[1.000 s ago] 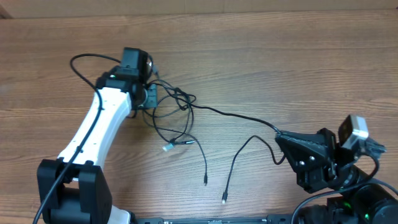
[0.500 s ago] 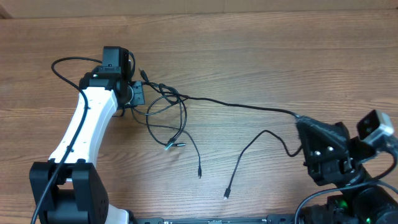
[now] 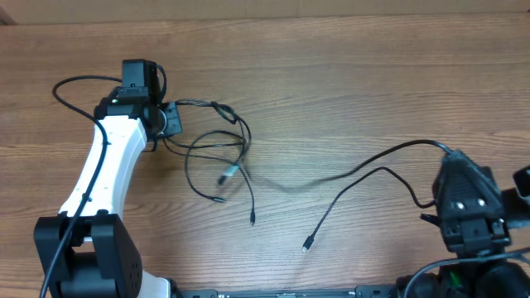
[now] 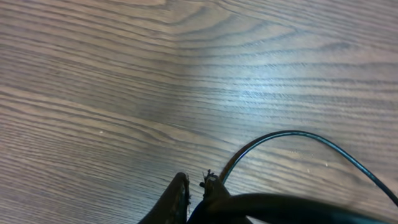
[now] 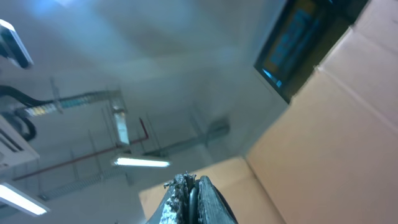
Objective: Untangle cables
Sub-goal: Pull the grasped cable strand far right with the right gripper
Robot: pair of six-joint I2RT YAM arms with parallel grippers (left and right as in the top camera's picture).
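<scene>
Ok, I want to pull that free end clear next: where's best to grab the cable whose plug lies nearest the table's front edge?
Take that cable on the straight stretch just behind its plug, coming straight down with the jaws across it. There it hangs in the air from my right gripper, apart from the tangle, so nothing crowds the grip.
</scene>
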